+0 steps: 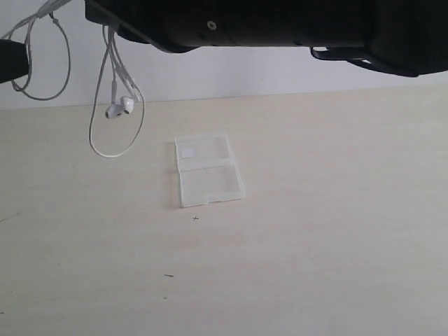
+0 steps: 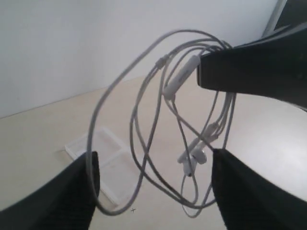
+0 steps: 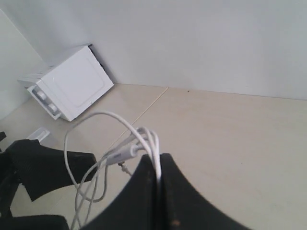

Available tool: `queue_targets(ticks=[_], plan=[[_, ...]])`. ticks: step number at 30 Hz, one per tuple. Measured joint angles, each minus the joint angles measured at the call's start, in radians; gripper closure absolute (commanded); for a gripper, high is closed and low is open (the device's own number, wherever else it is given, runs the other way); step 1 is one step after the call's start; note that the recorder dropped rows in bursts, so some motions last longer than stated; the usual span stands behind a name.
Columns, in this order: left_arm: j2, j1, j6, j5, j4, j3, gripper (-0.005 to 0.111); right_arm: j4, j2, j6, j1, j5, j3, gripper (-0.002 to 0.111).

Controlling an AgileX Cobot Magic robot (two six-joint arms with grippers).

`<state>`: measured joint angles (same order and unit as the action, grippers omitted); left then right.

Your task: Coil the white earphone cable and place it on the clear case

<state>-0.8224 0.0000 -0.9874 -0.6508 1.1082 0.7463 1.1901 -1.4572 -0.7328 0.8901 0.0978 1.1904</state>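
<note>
The white earphone cable (image 1: 113, 87) is seen hung in loose loops in the upper left of the exterior view, below a dark arm (image 1: 266, 28) that is stretched across the top of the frame. Its two earbuds (image 1: 122, 106) dangle side by side among the strands. The lowest loop is held clear of the pale tabletop (image 1: 315, 245). The cable is pinched near its top by the right gripper (image 3: 159, 164), whose jaws are pressed together on a bundle of strands. The inline remote (image 3: 125, 153) is seen just beside the fingertips. The left gripper (image 2: 153, 163) is spread wide and nothing is held in it. The hanging loops are framed between its two dark fingers (image 2: 53, 201), and one strand is passed close by a finger, though contact cannot be judged. The clear case (image 1: 208, 170) is laid open and flat on the table near the middle of the exterior view, below and to the right of the hanging cable and apart from it. One of its halves is set above the other in the frame, and a small white label (image 1: 187, 151) is borne on the upper half. A white box (image 3: 72, 84) is seen against the wall in the right wrist view.
</note>
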Motion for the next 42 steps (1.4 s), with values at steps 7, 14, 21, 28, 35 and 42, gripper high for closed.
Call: queue_targets(ticks=[7, 14, 21, 28, 35, 42], plan=[[0.085, 0.000, 0.020, 0.000, -0.044, 0.000, 0.042, -0.027, 0.000, -0.002, 0.000, 0.005, 0.000, 0.108], [0.234, 0.000, 0.067, -0.002, -0.088, 0.000, 0.042, -0.124, 0.000, 0.016, -0.002, 0.036, 0.000, 0.108], [0.357, 0.000, 0.162, -0.002, -0.201, 0.000, 0.042, -0.505, 0.000, 0.271, -0.002, 0.123, 0.000, 0.108], [0.375, 0.000, 0.180, -0.002, -0.211, 0.000, 0.042, -0.874, 0.000, 0.506, -0.002, 0.325, 0.000, 0.108], [0.325, 0.000, 0.181, -0.002, -0.200, 0.000, 0.042, -0.879, 0.013, 0.500, -0.002, 0.492, 0.000, 0.108], [0.291, 0.000, 0.183, -0.037, -0.166, 0.000, 0.042, -1.010, 0.009, 0.591, -0.002, 0.584, 0.000, 0.108]])
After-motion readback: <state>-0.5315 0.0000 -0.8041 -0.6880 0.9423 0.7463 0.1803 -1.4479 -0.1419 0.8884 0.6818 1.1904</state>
